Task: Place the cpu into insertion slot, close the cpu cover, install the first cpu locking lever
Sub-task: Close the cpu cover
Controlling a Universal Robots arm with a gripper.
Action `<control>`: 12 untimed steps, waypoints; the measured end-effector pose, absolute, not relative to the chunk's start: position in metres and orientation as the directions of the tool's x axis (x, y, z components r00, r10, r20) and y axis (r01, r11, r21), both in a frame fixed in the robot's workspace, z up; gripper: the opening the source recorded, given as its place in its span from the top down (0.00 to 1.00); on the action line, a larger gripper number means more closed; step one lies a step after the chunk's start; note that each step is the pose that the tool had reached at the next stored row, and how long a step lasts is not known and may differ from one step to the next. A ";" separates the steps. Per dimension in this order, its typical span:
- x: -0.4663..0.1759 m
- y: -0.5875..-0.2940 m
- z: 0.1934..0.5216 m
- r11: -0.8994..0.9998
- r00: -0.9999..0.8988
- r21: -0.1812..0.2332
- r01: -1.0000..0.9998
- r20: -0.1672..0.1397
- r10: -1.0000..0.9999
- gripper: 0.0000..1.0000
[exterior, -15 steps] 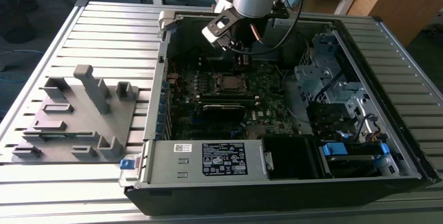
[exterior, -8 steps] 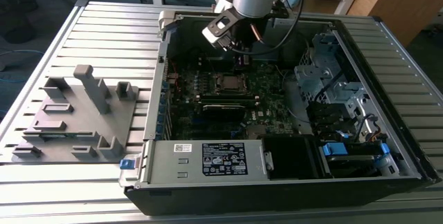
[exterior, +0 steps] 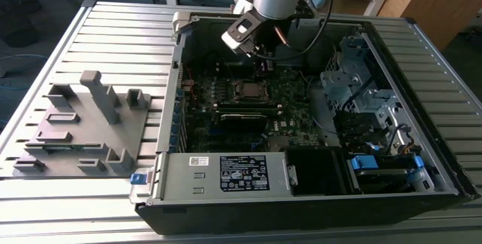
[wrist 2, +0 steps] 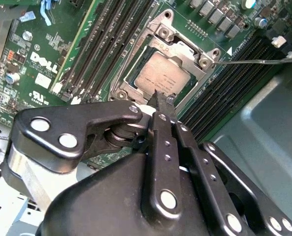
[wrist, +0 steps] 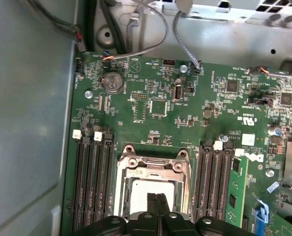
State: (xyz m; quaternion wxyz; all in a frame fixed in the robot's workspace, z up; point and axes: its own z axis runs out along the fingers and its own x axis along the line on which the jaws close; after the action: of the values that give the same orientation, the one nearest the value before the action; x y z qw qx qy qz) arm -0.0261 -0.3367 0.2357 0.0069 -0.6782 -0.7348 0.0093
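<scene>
The cpu (wrist 2: 161,74), a flat silver-grey square, lies in the socket on the green motherboard; it also shows in the first wrist view (wrist: 138,192). The cpu cover (wrist 2: 182,49), a silver frame, lies flat around it, seen again as the cpu cover (wrist: 153,167). A thin wire locking lever (wrist 2: 254,61) sticks out from the socket over the memory slots. My gripper (wrist 2: 160,100) hangs just above the cpu's edge, shut with nothing between its fingers. In the exterior view the gripper (exterior: 262,63) is above the socket (exterior: 247,90).
The open computer case (exterior: 301,210) lies on a slatted metal table (exterior: 113,35). Memory slots (wrist: 94,184) flank the socket on both sides. Cables (wrist: 185,44) run near the case wall. A grey fixture block (exterior: 83,125) stands at the exterior view's left.
</scene>
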 end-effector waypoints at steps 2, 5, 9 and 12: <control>-0.026 -0.337 0.236 0.098 -0.098 -0.023 0.995 -0.002 0.995 0.90; -0.026 -0.337 0.236 0.126 -0.126 -0.023 0.992 -0.002 0.992 0.90; -0.026 -0.337 0.236 0.163 -0.163 -0.023 0.986 -0.002 0.987 0.90; -0.026 -0.337 0.236 0.191 -0.192 -0.023 0.981 -0.002 0.981 0.90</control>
State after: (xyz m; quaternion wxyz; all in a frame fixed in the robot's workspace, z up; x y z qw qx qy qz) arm -0.0261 -0.3367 0.2356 0.0064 -0.6358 -0.7718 0.0096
